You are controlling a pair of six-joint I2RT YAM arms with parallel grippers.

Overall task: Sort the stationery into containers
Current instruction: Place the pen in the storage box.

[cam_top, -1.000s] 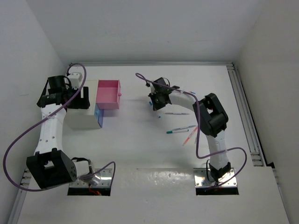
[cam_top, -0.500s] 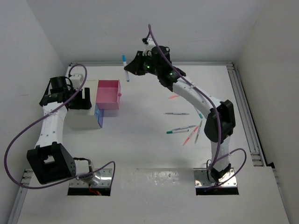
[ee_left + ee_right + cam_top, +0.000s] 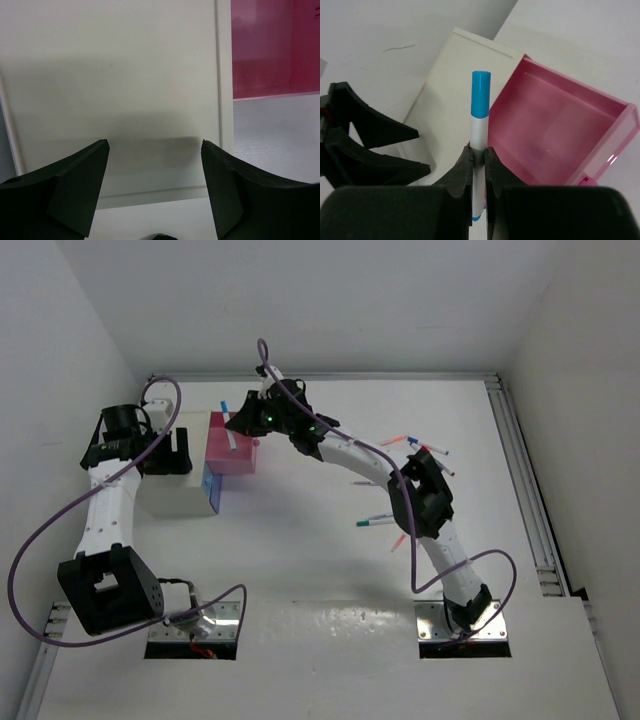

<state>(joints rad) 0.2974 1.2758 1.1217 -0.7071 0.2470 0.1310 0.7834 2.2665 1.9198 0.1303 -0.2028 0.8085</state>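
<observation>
Blue-capped marker [image 3: 480,125] is clamped in the right gripper [image 3: 478,155], pink drawer-box [image 3: 555,125] below it on the white table [image 3: 300,560]; left gripper [image 3: 155,145] is spread wide.

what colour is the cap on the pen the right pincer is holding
Blue cap on a white pen, clearest in the right wrist view.

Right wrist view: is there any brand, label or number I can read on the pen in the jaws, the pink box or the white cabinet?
No text can be read in any view.
Blue-capped pen: the white barrel shows no print.
Pink box and white cabinet: plain faces, no label.
Loose pens in the top view: too small to tell.
</observation>
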